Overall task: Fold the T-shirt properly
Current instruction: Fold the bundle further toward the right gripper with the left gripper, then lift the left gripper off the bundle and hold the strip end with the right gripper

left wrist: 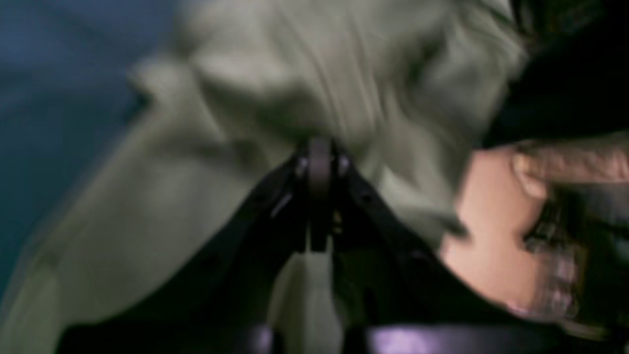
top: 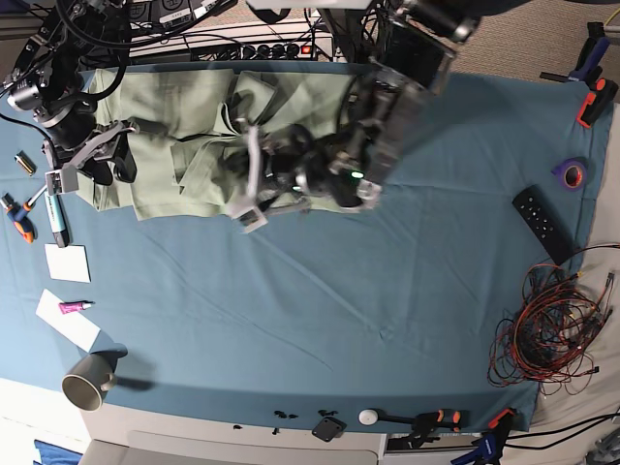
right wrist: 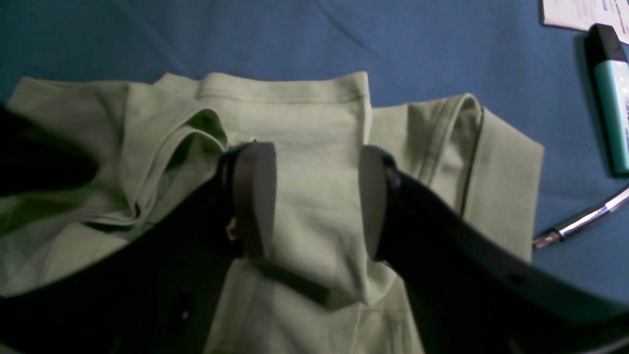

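Currently a fold is under way: the T-shirt (top: 184, 145) lies bunched at the table's (top: 320, 320) far edge. Its fabric is clamped by the left end effector (left wrist: 319, 162), jaws together. The right end effector (right wrist: 317, 196) hovers apart above a sleeve; next, laying flat is called for.

Teal-blue table cloth (top: 320, 310); black remote control (top: 541, 224) at right edge, purple tape roll (top: 570, 173) near it, tangled red-black wires (top: 547, 334); grey mug (top: 89, 381), white paper slips (top: 68, 263), teal marker (right wrist: 612, 98).
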Available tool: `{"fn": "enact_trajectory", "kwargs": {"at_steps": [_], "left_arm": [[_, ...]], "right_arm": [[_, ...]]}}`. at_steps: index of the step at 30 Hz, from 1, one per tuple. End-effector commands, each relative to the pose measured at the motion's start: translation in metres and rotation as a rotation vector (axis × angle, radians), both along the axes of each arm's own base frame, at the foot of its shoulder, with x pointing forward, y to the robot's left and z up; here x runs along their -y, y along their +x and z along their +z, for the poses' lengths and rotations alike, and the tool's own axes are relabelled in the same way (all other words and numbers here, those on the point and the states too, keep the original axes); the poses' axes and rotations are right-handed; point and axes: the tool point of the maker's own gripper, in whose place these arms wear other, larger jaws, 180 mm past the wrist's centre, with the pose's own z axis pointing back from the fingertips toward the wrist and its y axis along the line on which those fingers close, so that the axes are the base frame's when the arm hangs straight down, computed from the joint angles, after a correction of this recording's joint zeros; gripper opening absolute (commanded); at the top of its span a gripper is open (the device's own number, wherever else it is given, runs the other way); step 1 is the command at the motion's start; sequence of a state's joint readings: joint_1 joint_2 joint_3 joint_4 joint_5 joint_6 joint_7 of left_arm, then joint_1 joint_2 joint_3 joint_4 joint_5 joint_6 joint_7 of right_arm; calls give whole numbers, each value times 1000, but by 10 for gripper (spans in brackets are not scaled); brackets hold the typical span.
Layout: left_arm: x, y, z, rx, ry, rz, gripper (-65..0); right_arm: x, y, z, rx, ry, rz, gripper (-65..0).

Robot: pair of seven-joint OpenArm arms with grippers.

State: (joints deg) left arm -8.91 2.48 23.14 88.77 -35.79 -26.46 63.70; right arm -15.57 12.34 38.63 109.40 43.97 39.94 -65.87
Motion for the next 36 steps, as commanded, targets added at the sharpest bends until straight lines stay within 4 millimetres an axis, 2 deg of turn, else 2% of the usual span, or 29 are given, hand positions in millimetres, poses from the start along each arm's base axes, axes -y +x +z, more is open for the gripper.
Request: {"fn": "enact_trajectory", "kwargs": {"at_steps": [1, 5, 9, 15, 20, 22, 30, 36], "left_arm": [[5, 1, 21, 34, -65, -17, -650], [-8, -15, 19, 57, -65, -24, -650], [-16, -28, 3, 50, -27, 9, -650], [-22, -32, -14, 61, 14, 76, -650], [-22, -32, -15, 56, 19, 85, -650], [-17, -35, -11, 19, -22, 95, -650], [22, -73, 15, -94, -204, 35, -650], [53, -117, 32, -37, -267, -171, -650]], "right_arm": [[2, 7, 14, 55, -5, 4, -374], [2, 7, 14, 56, -5, 4, -374], [2, 7, 14, 56, -5, 4, -374], [2, 7, 14, 58, -5, 4, -374], [2, 7, 14, 60, -4, 4, -374], [2, 7, 15, 63, -4, 4, -374], [2, 8, 16, 69, -3, 3, -374], [2, 8, 16, 69, -3, 3, -374]]}}
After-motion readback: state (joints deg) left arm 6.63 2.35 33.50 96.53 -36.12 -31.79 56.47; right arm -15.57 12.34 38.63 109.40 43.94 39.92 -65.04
